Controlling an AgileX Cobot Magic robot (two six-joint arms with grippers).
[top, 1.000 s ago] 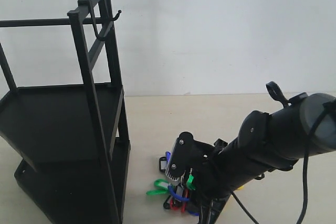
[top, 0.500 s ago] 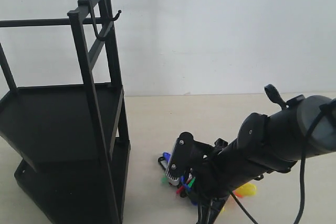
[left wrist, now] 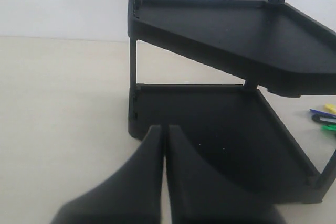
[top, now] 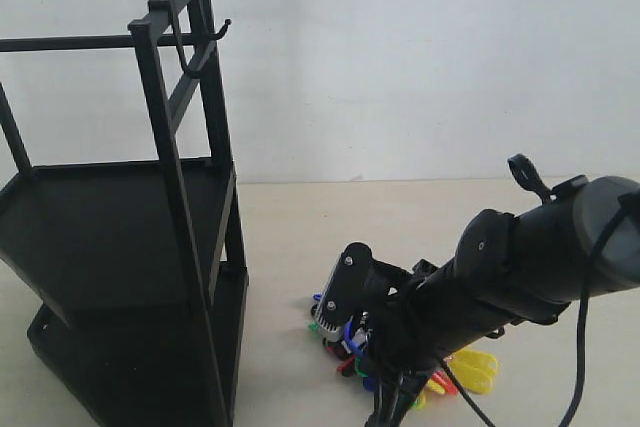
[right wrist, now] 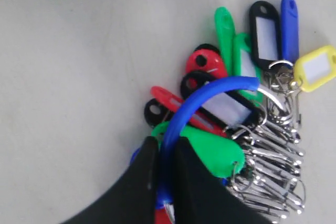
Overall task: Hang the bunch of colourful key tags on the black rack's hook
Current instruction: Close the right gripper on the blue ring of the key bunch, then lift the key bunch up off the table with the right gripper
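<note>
The colourful key tag bunch (right wrist: 239,103) lies under my right gripper (right wrist: 167,142), whose jaws are shut on its blue loop (right wrist: 181,114). In the exterior view the key tag bunch (top: 420,372) shows as tags low beside the right gripper (top: 350,332), close to the table. The black rack (top: 170,197) stands at the left, and the hook (top: 205,47) hangs from its top rail, far above the bunch. My left gripper (left wrist: 164,132) is shut on nothing, facing the black rack (left wrist: 220,40) and its trays.
The rack's lower tray (left wrist: 220,140) sits just ahead of the left fingers. Stray tags (left wrist: 324,121) show past the rack's far side. A white wall (top: 420,47) stands behind the beige tabletop (top: 330,217).
The right gripper has closed on the blue loop, and the tags have shifted rightward and bunched up, with yellow tags now showing at the lower right.
</note>
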